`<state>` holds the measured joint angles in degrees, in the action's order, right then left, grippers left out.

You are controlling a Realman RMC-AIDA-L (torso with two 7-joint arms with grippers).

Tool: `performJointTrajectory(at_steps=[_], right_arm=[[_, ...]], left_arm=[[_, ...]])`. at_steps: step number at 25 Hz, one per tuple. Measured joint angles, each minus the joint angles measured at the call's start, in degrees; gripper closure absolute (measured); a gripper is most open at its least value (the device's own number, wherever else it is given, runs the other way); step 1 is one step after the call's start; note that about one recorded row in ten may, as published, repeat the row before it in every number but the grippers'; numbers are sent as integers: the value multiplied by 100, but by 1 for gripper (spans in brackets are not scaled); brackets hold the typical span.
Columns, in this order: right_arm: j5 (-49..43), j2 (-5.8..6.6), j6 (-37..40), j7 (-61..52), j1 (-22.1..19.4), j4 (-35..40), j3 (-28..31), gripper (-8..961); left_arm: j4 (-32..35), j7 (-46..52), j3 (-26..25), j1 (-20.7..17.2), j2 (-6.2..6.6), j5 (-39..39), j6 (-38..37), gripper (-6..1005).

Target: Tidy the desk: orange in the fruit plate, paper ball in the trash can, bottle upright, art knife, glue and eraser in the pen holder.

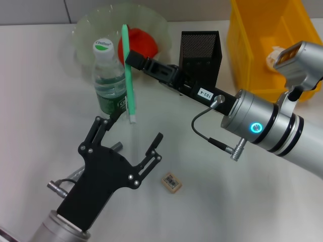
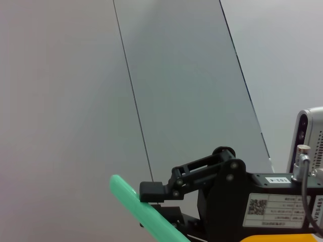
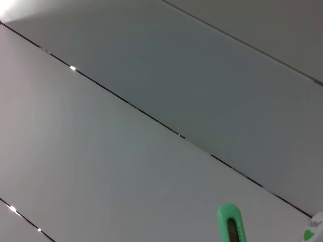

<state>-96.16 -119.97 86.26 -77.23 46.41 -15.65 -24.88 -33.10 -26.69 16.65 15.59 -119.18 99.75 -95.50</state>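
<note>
Black left gripper [image 1: 132, 142] is hovering well above the desk [image 1: 40, 91], fingers spread, holding nothing. Just to the right of it the eraser [image 1: 171, 182] is lying flat: small, light, best taken across its short sides. Farther off, the right gripper [image 1: 132, 58] is pinching the green art knife [image 1: 128, 75] near its top; stiff, slim, likely slippery. Pen holder [image 1: 200, 55] is standing behind.

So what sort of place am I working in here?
Likely an office desk or a lab mock-up of one: a white table with a mesh pen holder, a water bottle, an eraser and a yellow bin.
</note>
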Motion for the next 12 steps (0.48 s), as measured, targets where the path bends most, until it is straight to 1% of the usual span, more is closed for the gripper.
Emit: performJointTrajectory(at_steps=[12], right_arm=[[-104, 0, 0, -8, -26, -79, 13, 819]], left_arm=[[-28, -12, -272, 18, 0, 1, 76, 193]])
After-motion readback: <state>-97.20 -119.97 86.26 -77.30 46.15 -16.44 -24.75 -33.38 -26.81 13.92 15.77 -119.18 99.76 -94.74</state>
